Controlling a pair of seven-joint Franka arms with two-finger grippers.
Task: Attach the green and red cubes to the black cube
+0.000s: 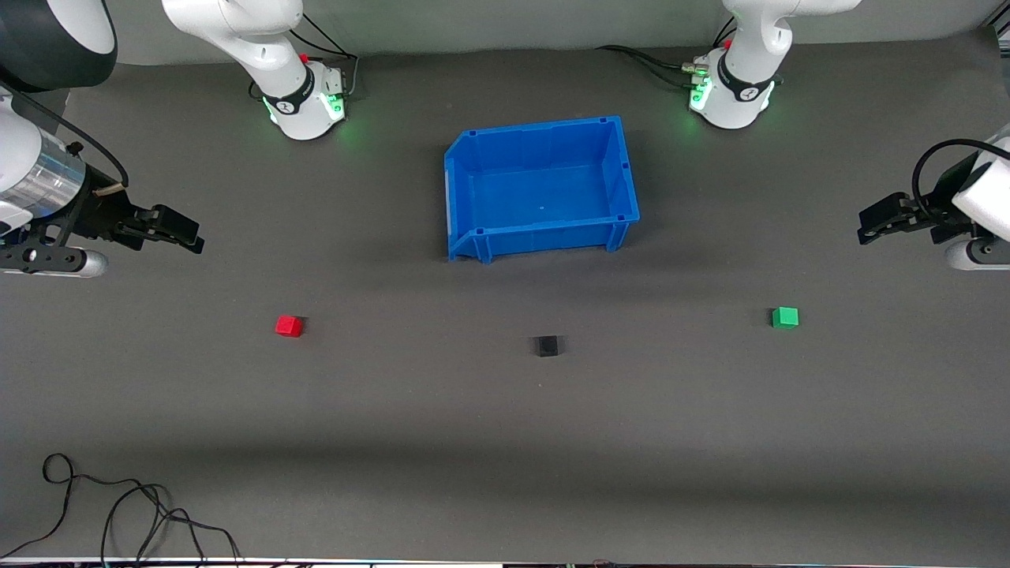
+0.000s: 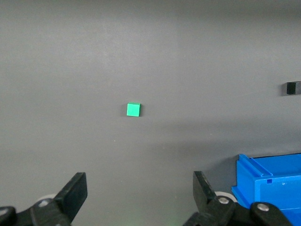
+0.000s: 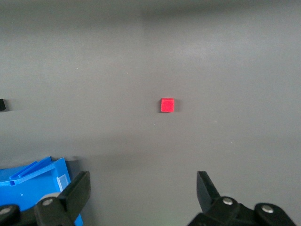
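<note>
The black cube [image 1: 546,345] lies on the grey mat, nearer the front camera than the blue bin [image 1: 465,177]. The red cube [image 1: 289,326] lies toward the right arm's end; it shows in the right wrist view [image 3: 167,105]. The green cube [image 1: 785,317] lies toward the left arm's end; it shows in the left wrist view [image 2: 133,109]. My right gripper [image 1: 185,237] is open and empty, raised over the mat at its end of the table. My left gripper [image 1: 868,225] is open and empty, raised over the mat at its end. The black cube also shows at the edge of both wrist views [image 2: 293,87] [image 3: 2,104].
The blue bin stands open and empty in the middle of the table between the arm bases; its corner shows in both wrist views [image 2: 270,181] [image 3: 35,176]. A loose black cable [image 1: 118,505] lies at the table's front edge toward the right arm's end.
</note>
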